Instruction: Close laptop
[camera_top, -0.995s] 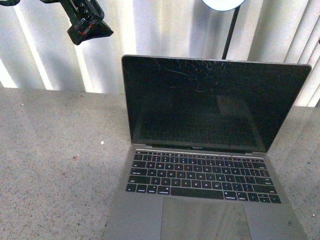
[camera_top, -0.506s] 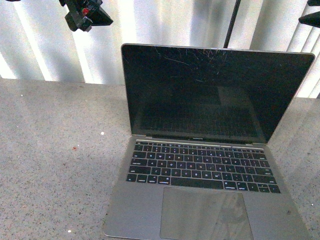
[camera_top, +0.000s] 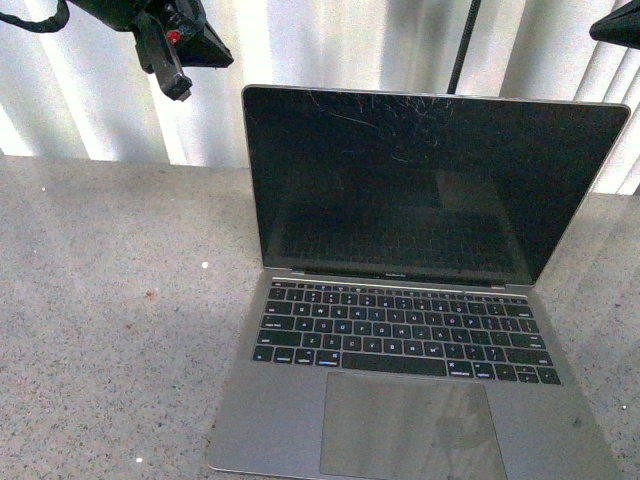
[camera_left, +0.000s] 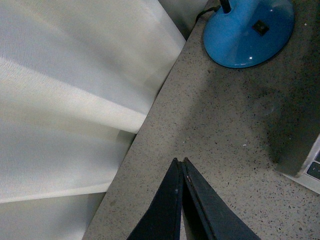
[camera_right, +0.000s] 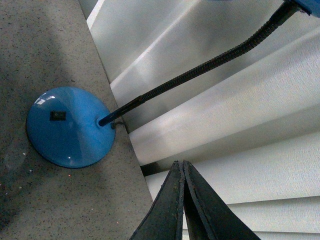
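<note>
The laptop (camera_top: 420, 300) stands open on the speckled grey table, its scratched black screen facing me, black keys and large trackpad in front. A corner of it shows in the left wrist view (camera_left: 302, 162). My left gripper (camera_top: 182, 88) is shut and empty, held high above the table, up and left of the screen's top left corner; its closed tips show in the left wrist view (camera_left: 180, 161). My right gripper (camera_top: 612, 28) is shut and empty, high at the upper right edge, above the screen's top right corner; its closed tips show in the right wrist view (camera_right: 180, 163).
A blue lamp base (camera_left: 247, 31) with a black gooseneck (camera_right: 200, 72) stands on the table behind the laptop; its stem rises behind the screen (camera_top: 462, 45). White curtains (camera_top: 300, 50) hang along the table's back edge (camera_left: 150, 120).
The view has dropped a little, so the laptop sits higher in frame. My left gripper has turned, tips now pointing right and slightly down. My right gripper has come into view at the upper right.
</note>
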